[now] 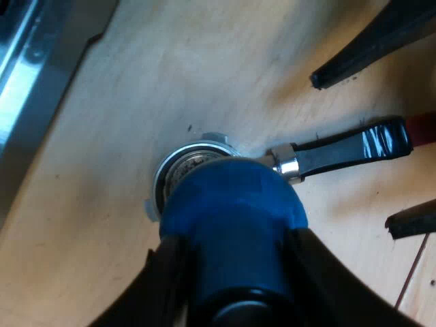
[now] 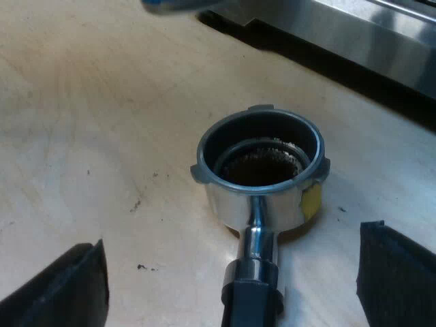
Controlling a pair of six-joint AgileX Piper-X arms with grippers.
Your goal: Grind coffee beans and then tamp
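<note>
Holder (image 2: 262, 184): lies flat on the wooden table (image 1: 170, 75), basket mouth facing up, close to the metal base of the espresso machine (image 2: 381, 41). The table's edges are out of sight, so no edge or corner can be given as a reference. The basket is open at the top, with a dark ring of grounds at the bottom. A small yellow patch (image 2: 311, 199) sits on the outer wall of the basket. The dark handle (image 1: 347, 146) runs along the table surface and ends in red (image 1: 424, 128).

Tamper (image 1: 231, 197): blue, clamped in the left gripper (image 1: 235, 272), one black finger (image 1: 160, 286) pressed against each side of its body. It is held over the basket and is not seated in it. The blue blur beyond the basket in the right wrist view is probably the tamper's edge.

Right gripper (image 2: 235, 237): fingers (image 2: 61, 293) spread wide, one on each side of the handle, touching neither the handle nor the basket. It grasps nothing
</note>
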